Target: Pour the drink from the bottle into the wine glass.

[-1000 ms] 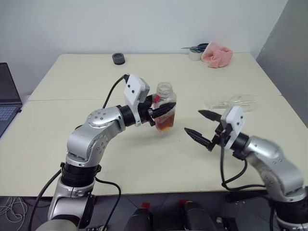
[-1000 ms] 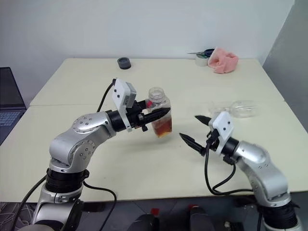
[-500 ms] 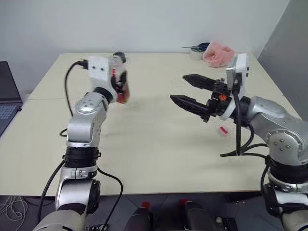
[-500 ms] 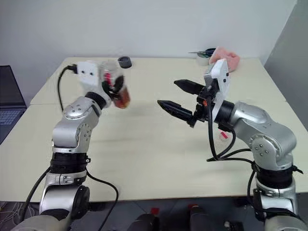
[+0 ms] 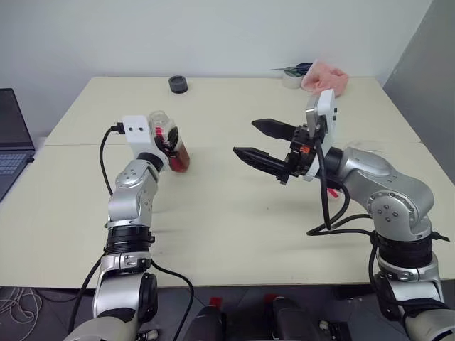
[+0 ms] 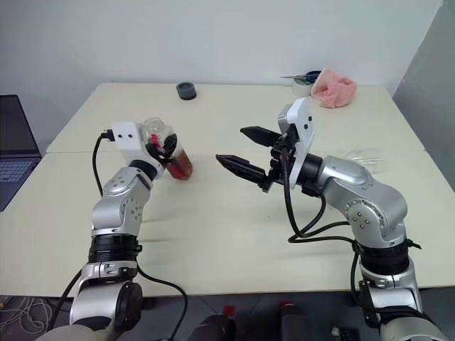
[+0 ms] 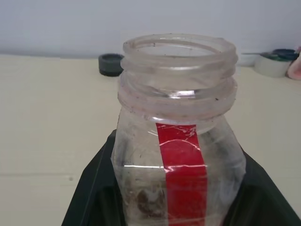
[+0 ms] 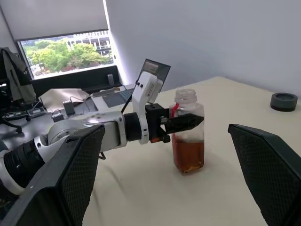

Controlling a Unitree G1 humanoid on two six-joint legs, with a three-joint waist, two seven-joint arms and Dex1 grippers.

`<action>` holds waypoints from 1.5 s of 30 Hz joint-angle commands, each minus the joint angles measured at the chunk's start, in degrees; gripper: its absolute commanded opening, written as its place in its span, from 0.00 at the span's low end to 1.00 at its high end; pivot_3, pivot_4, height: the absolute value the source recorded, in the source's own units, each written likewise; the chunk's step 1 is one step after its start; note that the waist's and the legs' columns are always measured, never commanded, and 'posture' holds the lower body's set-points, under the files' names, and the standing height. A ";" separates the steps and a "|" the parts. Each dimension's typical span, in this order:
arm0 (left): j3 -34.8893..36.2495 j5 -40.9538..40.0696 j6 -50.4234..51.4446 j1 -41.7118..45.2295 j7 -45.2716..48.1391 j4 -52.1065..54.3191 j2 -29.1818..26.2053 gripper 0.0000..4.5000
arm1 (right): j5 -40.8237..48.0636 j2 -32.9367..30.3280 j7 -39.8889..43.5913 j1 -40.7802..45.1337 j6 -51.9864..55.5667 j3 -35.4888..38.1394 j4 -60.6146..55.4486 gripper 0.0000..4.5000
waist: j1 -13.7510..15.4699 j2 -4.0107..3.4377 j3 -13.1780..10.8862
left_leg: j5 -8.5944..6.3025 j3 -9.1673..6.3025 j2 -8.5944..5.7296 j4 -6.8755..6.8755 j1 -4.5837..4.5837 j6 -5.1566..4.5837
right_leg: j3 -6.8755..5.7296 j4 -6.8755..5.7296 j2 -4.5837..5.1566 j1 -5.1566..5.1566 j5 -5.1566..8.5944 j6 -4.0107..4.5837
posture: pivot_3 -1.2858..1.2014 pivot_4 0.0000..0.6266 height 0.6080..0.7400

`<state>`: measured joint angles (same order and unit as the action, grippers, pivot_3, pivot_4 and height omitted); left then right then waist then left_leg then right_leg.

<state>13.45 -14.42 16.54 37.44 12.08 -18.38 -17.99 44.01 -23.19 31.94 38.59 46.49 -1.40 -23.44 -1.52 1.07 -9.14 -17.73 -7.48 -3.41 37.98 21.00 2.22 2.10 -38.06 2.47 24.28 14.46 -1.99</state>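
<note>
Bottle (image 5: 173, 141), uncapped and upright, sits clamped between the left fingers (image 8: 181, 123) over the left half of the bench (image 5: 213, 213), its base at or just above the surface. Amber drink (image 8: 188, 153) fills its lower part; a red strip (image 7: 182, 176) runs down its side. The right fingers (image 5: 263, 142) are spread wide, grasping nothing, pointing toward the bottle from well apart. The glass (image 6: 364, 156) lies at the bench's right, behind the right arm. A black lid (image 5: 178, 84) rests at the far edge.
</note>
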 commanded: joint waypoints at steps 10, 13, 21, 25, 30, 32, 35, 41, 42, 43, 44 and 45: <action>-1.24 2.57 -5.81 -0.08 2.60 -1.19 -1.44 0.43 | 0.69 1.08 -1.99 -0.43 -0.63 1.58 -2.41 1.00 | -0.01 0.00 0.00 | 0.00 0.00 0.00 0.00 0.00 0.00 | 0.01 -0.01 0.00 0.00 0.00 0.00 | 0.52 0.24 1.00; -1.00 2.33 -5.59 -0.07 2.27 -1.45 -0.90 0.43 | 0.45 1.47 -2.36 -0.45 -1.15 1.58 -2.11 1.00 | -0.01 0.00 0.00 | 0.00 0.00 0.00 0.00 0.00 0.00 | 0.01 -0.01 0.00 0.00 0.00 0.00 | 0.52 0.24 1.00; -0.82 2.45 -5.30 -1.01 2.03 -1.15 -0.99 0.74 | 0.13 1.43 -2.13 -0.33 -1.52 1.69 -1.50 1.00 | -0.02 0.00 0.01 | 0.00 0.00 0.00 0.01 -0.01 0.00 | 0.01 -0.03 0.00 0.00 0.00 0.00 | 0.52 0.24 1.00; -1.08 2.82 -4.15 -2.70 1.69 0.14 -1.15 0.99 | -0.45 1.17 -1.85 -0.81 -2.07 1.50 -1.32 1.00 | -0.02 0.00 0.01 | 0.00 0.00 0.00 0.01 -0.02 0.00 | 0.01 -0.02 0.00 0.00 0.00 0.00 | 0.52 0.24 1.00; -1.12 2.03 -0.23 -8.92 1.00 6.81 -0.45 0.99 | -1.18 0.63 -2.00 -2.37 -2.48 1.21 -2.14 1.00 | -0.05 0.00 0.01 | 0.00 0.00 0.00 0.00 -0.02 0.00 | 0.02 -0.03 0.00 0.00 0.00 0.00 | 0.52 0.24 1.00; -1.27 1.82 1.55 -11.68 0.59 10.06 -0.18 0.99 | -1.20 0.64 -2.23 -3.15 -2.30 1.31 -2.72 1.00 | -0.05 0.00 0.01 | 0.00 -0.01 0.01 -0.01 -0.02 0.00 | 0.02 -0.03 0.00 0.00 0.00 0.00 | 0.52 0.24 1.00; -1.28 0.88 5.68 -16.36 0.09 16.01 0.37 0.99 | -1.21 0.63 -2.86 -4.84 -2.03 1.40 -3.76 1.00 | -0.03 0.00 0.01 | 0.00 -0.01 0.01 -0.01 -0.02 0.00 | 0.01 -0.03 0.00 -0.01 0.00 0.00 | 0.52 0.24 1.00; -2.40 -0.49 13.78 -25.42 1.07 28.26 -0.41 0.99 | -2.11 0.14 -4.61 -8.94 -2.05 2.10 -5.29 1.00 | -0.02 0.00 0.01 | 0.00 -0.01 0.02 -0.03 -0.05 -0.01 | 0.03 -0.03 -0.01 -0.02 0.00 0.00 | 0.52 0.24 1.00; -2.65 -1.31 16.37 -26.83 2.16 30.84 -1.43 0.99 | -3.39 -0.45 -4.88 -10.13 -2.73 2.34 -5.19 1.00 | -0.02 0.00 0.01 | 0.00 -0.02 0.02 -0.02 -0.05 -0.01 | 0.01 -0.03 -0.02 -0.02 0.00 0.00 | 0.52 0.24 1.00; -3.02 -1.97 18.24 -28.10 3.50 33.33 -2.54 0.99 | -4.53 -1.03 -5.24 -11.25 -3.30 2.65 -5.07 1.00 | -0.02 0.01 0.02 | -0.01 -0.02 0.02 -0.02 -0.06 -0.02 | 0.02 -0.04 -0.02 -0.05 0.00 0.00 | 0.52 0.24 1.00; -4.02 -3.01 19.92 -29.37 5.99 36.46 -4.40 0.99 | -4.87 -1.32 -6.09 -12.45 -3.26 3.71 -4.67 1.00 | -0.02 0.02 0.02 | -0.01 -0.04 0.03 -0.02 -0.06 -0.02 | 0.00 -0.03 -0.03 -0.07 0.00 0.00 | 0.52 0.24 1.00; -4.81 -4.07 20.87 -30.20 8.29 39.24 -6.03 0.99 | -4.95 -1.35 -7.13 -13.38 -3.07 4.88 -4.08 1.00 | -0.02 0.01 0.02 | -0.01 -0.04 0.03 -0.02 -0.07 -0.02 | 0.00 -0.02 -0.04 -0.09 0.00 0.00 | 0.52 0.24 1.00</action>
<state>9.50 -16.63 35.86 7.43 17.00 14.50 -22.16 39.48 -24.27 26.32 25.65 44.47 0.45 -26.59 -1.54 1.09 -9.12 -17.74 -7.50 -3.38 37.96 20.93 2.20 2.11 -38.07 2.44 24.18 14.47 -1.99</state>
